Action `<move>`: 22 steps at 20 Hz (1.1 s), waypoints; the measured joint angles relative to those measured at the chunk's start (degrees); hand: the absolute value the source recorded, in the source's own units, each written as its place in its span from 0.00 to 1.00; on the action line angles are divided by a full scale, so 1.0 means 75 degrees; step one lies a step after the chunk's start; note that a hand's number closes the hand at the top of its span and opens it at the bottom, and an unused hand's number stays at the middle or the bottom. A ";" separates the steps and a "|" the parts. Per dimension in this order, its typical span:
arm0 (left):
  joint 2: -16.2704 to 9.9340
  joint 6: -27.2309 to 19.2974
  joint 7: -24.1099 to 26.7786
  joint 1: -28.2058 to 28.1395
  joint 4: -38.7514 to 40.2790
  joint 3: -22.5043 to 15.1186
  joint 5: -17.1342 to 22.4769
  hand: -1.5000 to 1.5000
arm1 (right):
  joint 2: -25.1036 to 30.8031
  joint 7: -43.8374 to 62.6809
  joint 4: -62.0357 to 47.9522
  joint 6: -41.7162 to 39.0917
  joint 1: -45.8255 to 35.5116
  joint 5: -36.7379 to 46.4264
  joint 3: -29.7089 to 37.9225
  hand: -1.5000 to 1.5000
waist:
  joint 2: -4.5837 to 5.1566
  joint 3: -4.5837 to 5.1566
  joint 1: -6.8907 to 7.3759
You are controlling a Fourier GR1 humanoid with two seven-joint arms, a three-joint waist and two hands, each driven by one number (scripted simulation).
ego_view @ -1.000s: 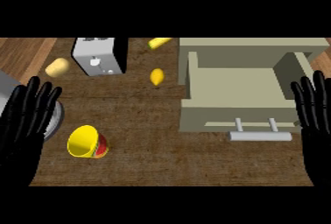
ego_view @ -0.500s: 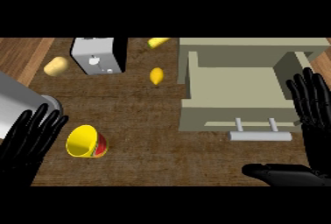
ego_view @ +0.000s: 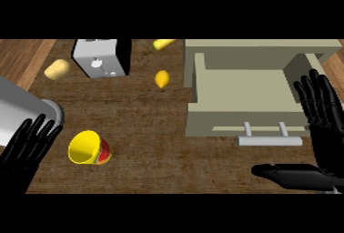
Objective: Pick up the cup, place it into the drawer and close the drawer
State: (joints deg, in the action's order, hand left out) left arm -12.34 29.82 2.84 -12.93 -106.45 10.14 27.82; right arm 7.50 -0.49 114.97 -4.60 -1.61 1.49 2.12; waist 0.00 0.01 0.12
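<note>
- Lower left of the frame: the cup [ego_view: 88,148] stands upright on the worktop [ego_view: 174,154], yellow with a red patch at its base, mouth facing up. Nothing holds it.
- Just left of the cup, the left hand [ego_view: 28,145] shows with fingers straight and spread, pointing up the frame; it is beside the cup but apart from it. A grey cylindrical object stands above it.
- At the right of the frame, the drawer [ego_view: 245,93] stands pulled open, its beige tray bare inside, its handle [ego_view: 269,140] facing the lower edge.
- Along the right edge, the right hand [ego_view: 321,113] is held flat, fingers straight and spread, with the thumb [ego_view: 289,175] jutting left across the lower right corner. It grips nothing.
- Upper part of the frame: a grey box-like appliance [ego_view: 101,58], a tan lump [ego_view: 57,69] to its left, and two small yellow items [ego_view: 162,78] near the drawer's left wall.
- Judged from this, no step is complete: the cup is not yet picked up, so grasping, carrying it to the drawer, releasing it and pushing the drawer shut all remain.
</note>
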 measured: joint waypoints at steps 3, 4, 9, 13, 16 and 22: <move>0.0015 0.0070 0.0322 0.0035 0.0538 0.0218 -0.0421 0.00 | 0.0019 0.0112 0.0137 -0.0027 0.0043 0.0031 0.0019 0.00 | -0.0001 0.0001 -0.0008; -0.0018 0.0111 0.0438 0.0176 0.0842 0.0303 -0.0530 0.00 | 0.0066 0.0167 0.0135 -0.0082 -0.0009 -0.0043 0.0090 0.00 | -0.0001 0.0001 -0.0014; 0.0015 0.0095 0.1330 0.0576 0.2186 0.0502 -0.1511 0.00 | 0.0112 0.0028 -0.0109 -0.0153 -0.0146 -0.0009 0.0214 0.00 | 0.0003 0.0002 -0.0022; -0.0032 0.0039 0.2150 0.0947 0.3431 0.0588 -0.2264 0.00 | 0.0068 0.0007 -0.0172 -0.0160 -0.0207 0.0035 0.0216 0.00 | 0.0005 0.0002 -0.0031; -0.0118 -0.0051 0.2776 0.1171 0.4360 0.0655 -0.2754 0.00 | 0.0052 -0.0201 -0.0362 -0.0233 -0.0202 -0.0016 0.0279 0.00 | 0.0008 0.0002 -0.0035; -0.0421 -0.0139 0.4107 0.2091 0.6702 0.0809 -0.3410 0.00 | 0.0046 -0.0058 -0.0081 -0.0377 -0.0038 -0.0128 0.0304 0.00 | 0.0008 0.0005 -0.0060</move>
State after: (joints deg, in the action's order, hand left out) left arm -15.50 28.77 33.65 2.76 -56.19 16.21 2.25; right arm 7.84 -0.92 114.36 -7.43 -1.89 0.53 4.39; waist 0.06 0.05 -0.33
